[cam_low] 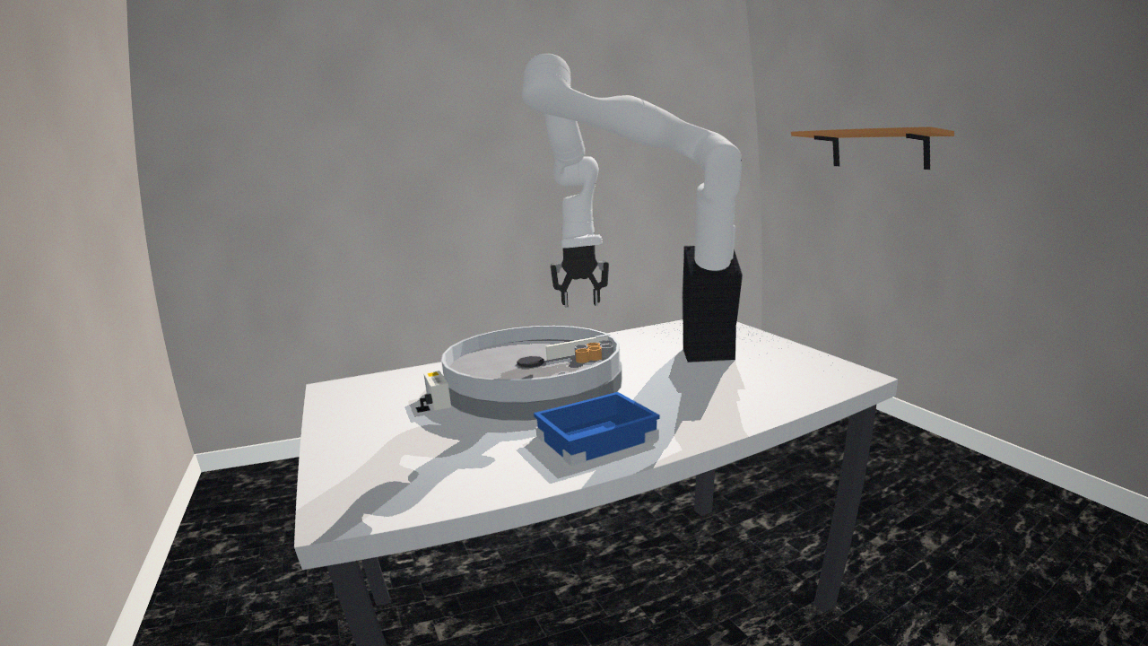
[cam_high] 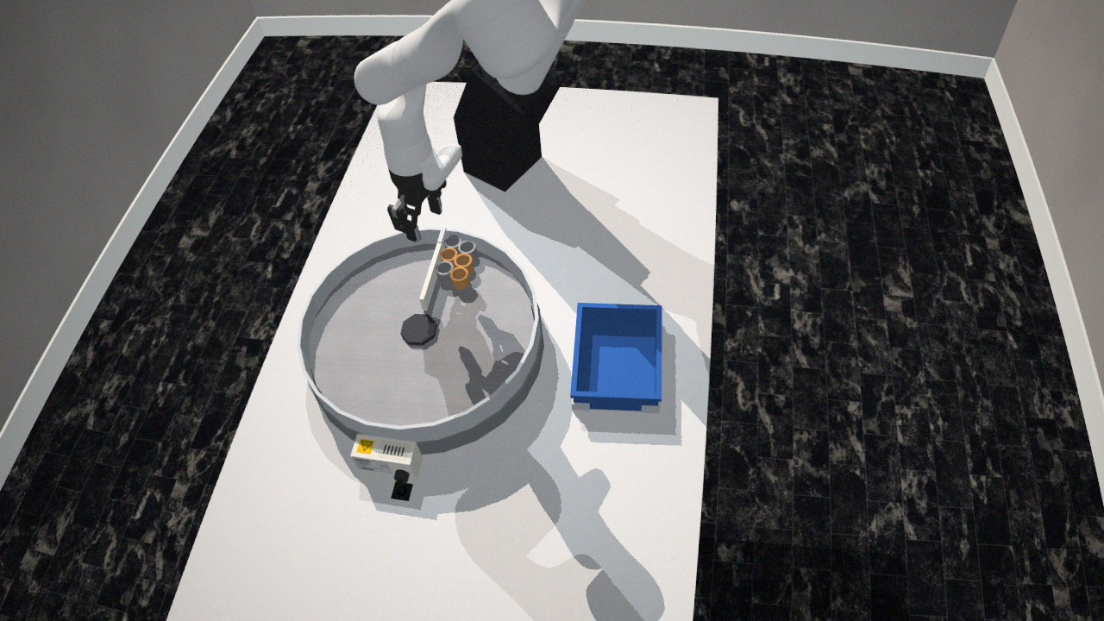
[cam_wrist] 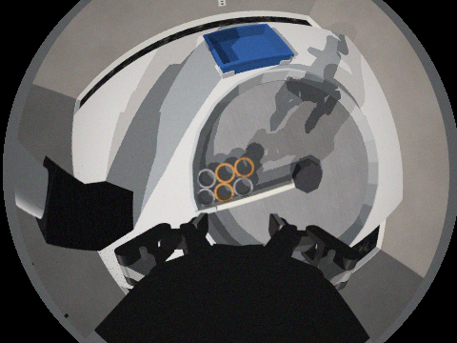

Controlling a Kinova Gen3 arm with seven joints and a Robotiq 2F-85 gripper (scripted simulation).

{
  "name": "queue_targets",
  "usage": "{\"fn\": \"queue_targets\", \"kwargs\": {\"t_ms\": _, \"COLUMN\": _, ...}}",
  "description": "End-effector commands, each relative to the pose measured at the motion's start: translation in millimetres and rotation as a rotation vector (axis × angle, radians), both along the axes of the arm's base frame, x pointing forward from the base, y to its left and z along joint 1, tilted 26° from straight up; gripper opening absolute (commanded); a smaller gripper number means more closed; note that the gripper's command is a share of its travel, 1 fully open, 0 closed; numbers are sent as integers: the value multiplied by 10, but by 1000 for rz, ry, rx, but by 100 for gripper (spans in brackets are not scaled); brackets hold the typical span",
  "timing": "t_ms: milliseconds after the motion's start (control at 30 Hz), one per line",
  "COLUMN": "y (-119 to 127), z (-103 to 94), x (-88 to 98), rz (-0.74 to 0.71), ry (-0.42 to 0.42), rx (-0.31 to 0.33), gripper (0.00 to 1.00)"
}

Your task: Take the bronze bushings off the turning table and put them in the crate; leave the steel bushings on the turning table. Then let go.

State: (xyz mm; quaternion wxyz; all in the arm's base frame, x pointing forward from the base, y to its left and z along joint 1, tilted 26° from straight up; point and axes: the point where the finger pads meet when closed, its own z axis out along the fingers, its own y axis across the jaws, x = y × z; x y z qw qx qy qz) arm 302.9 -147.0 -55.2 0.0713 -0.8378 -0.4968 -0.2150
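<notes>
Three bronze bushings [cam_high: 460, 282] [cam_low: 581, 356] [cam_wrist: 225, 164] stand upright on the turning table [cam_high: 354, 370] [cam_low: 482, 359] [cam_wrist: 238, 105], packed with three steel bushings [cam_high: 443, 275] [cam_wrist: 243, 177] beside the pale divider bar [cam_high: 430, 272] [cam_low: 561, 349] [cam_wrist: 257, 196]. In the wrist view, bronze ones are at the right and middle of the far row and the middle of the near row. The blue crate [cam_high: 617, 398] [cam_low: 610, 440] [cam_wrist: 259, 64] is empty. My gripper [cam_high: 425, 222] [cam_low: 580, 303] [cam_wrist: 238, 222] is open and empty, high above the turning table's rear edge, with the bushings beyond the bar from its fingers.
The turning table has a raised wall and a dark centre hub [cam_high: 419, 329] [cam_low: 530, 361] [cam_wrist: 307, 175]. A control box [cam_high: 385, 451] [cam_low: 437, 391] with a black knob sits at its side. The black arm pedestal [cam_high: 498, 139] [cam_low: 710, 313] [cam_wrist: 90, 214] stands behind. A shelf [cam_low: 874, 131] hangs on the wall.
</notes>
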Motion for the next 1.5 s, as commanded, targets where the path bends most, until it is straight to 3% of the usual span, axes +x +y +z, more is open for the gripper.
{"fn": "queue_targets", "kwargs": {"t_ms": 0, "y": 145, "z": 4, "x": 95, "rz": 41, "ry": -4, "rx": 1, "gripper": 16}}
{"fn": "queue_targets", "kwargs": {"t_ms": 333, "y": 145, "z": 4, "x": 95, "rz": 41, "ry": -4, "rx": 1, "gripper": 16}}
{"fn": "queue_targets", "kwargs": {"t_ms": 500, "y": 476, "z": -74, "x": 516, "rz": 40, "ry": -2, "rx": 2, "gripper": 16}}
{"fn": "queue_targets", "kwargs": {"t_ms": 1467, "y": 474, "z": -75, "x": 513, "rz": 39, "ry": -2, "rx": 2, "gripper": 14}}
